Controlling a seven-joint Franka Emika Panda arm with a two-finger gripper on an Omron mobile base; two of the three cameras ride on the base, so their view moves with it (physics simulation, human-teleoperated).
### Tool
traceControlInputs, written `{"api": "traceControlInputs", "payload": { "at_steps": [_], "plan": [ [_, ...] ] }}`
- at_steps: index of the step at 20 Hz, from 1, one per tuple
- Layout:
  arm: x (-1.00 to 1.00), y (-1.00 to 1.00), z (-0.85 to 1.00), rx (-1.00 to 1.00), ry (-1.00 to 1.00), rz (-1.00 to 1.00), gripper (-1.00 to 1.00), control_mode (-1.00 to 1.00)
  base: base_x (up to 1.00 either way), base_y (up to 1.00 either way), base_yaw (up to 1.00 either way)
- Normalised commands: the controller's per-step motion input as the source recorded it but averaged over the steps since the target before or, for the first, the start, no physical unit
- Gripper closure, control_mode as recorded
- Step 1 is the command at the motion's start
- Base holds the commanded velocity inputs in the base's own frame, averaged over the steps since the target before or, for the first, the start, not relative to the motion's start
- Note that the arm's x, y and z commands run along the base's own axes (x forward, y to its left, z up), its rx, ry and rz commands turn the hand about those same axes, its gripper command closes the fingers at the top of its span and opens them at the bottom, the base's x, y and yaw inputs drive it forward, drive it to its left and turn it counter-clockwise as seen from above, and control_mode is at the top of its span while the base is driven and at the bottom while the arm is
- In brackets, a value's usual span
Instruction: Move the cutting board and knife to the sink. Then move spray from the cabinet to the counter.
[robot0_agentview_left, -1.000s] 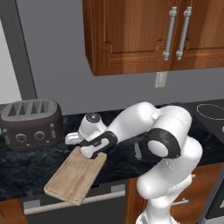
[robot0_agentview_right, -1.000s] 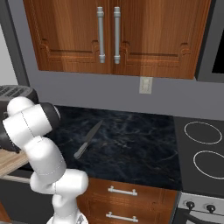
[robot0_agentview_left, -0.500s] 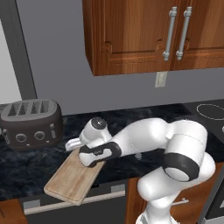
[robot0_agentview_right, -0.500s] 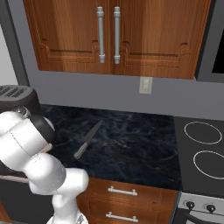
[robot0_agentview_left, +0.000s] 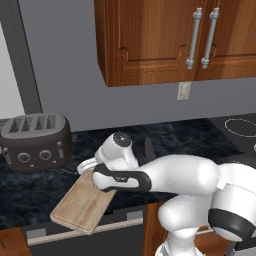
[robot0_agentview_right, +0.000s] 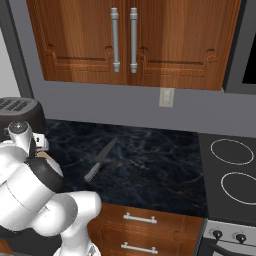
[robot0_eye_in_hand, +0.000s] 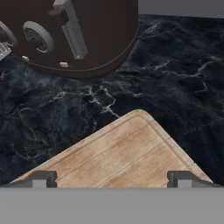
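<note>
1. I see the cutting board (robot0_agentview_left: 82, 204) lying flat on the counter (robot0_agentview_left: 30, 192), its near corner jutting out past the counter's front edge.
2. From the hand view, the cutting board's far rounded corner points toward the toaster (robot0_eye_in_hand: 74, 35), a strip of dark counter between them.
3. My gripper (robot0_eye_in_hand: 112, 179) sits low over the cutting board's far end, fingers (robot0_eye_in_hand: 41, 178) spread wide with both above the wood, holding nothing.
4. The knife (robot0_agentview_right: 100, 159) lies on the counter well to the right of the cutting board, blade angled toward the back wall.
5. The cabinet (robot0_agentview_right: 125, 42) hangs above, both doors shut.
6. A stove (robot0_agentview_right: 235, 172) borders the counter's right end.
</note>
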Motion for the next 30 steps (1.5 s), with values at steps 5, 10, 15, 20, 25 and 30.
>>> {"api": "traceControlInputs", "payload": {
  "at_steps": [5,10,15,20,25,30],
  "plan": [
    [-0.42,0.0,0.37,-0.08,0.05,0.06,-1.0,-1.0,0.0,0.0,0.0],
    [-0.31,0.0,0.34,-0.17,0.2,0.0,-1.0,-1.0,0.0,0.0,0.0],
    [-0.42,0.0,0.32,-0.16,0.15,0.0,-1.0,-1.0,0.0,0.0,0.0],
    [-0.53,0.04,0.18,-0.07,0.01,0.0,-1.0,-1.0,0.0,0.0,0.0],
    [-0.54,0.19,0.01,-0.08,-0.1,0.06,-1.0,-1.0,0.0,0.0,0.0],
    [-0.42,0.18,0.0,-0.01,-0.01,0.0,-1.0,-1.0,0.0,0.0,0.0]
  ]
}}
